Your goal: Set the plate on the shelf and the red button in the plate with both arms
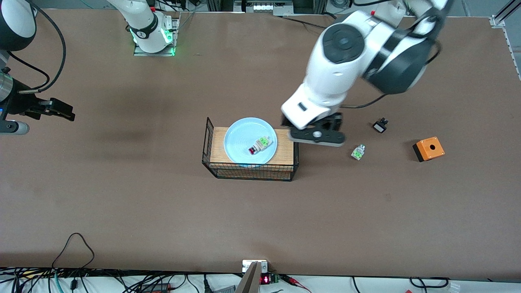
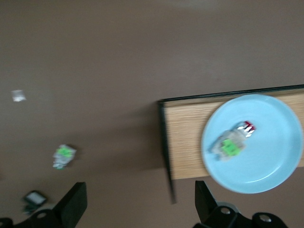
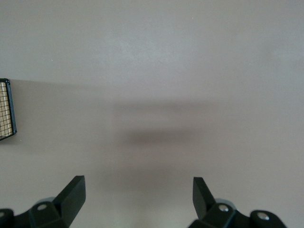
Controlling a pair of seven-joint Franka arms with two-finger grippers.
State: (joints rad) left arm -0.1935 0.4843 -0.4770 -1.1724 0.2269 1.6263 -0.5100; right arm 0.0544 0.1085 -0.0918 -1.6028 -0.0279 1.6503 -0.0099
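Observation:
The pale blue plate (image 1: 244, 136) lies on a wooden board in a wire basket at the table's middle. The red button (image 1: 259, 145), with a white-and-green body and a red cap, lies on the plate. Both also show in the left wrist view, the plate (image 2: 270, 156) and the red button (image 2: 234, 141). My left gripper (image 1: 317, 136) hangs over the table just beside the basket's end toward the left arm; its own view shows it (image 2: 140, 199) open and empty. My right gripper (image 1: 65, 112) waits over bare table toward the right arm's end, open and empty (image 3: 139, 190).
The wire basket (image 1: 248, 171) holds the wooden board (image 1: 285, 149). A white-green part without a red cap (image 1: 358, 151), a small black part (image 1: 380, 125) and an orange box with a hole (image 1: 428, 149) lie toward the left arm's end.

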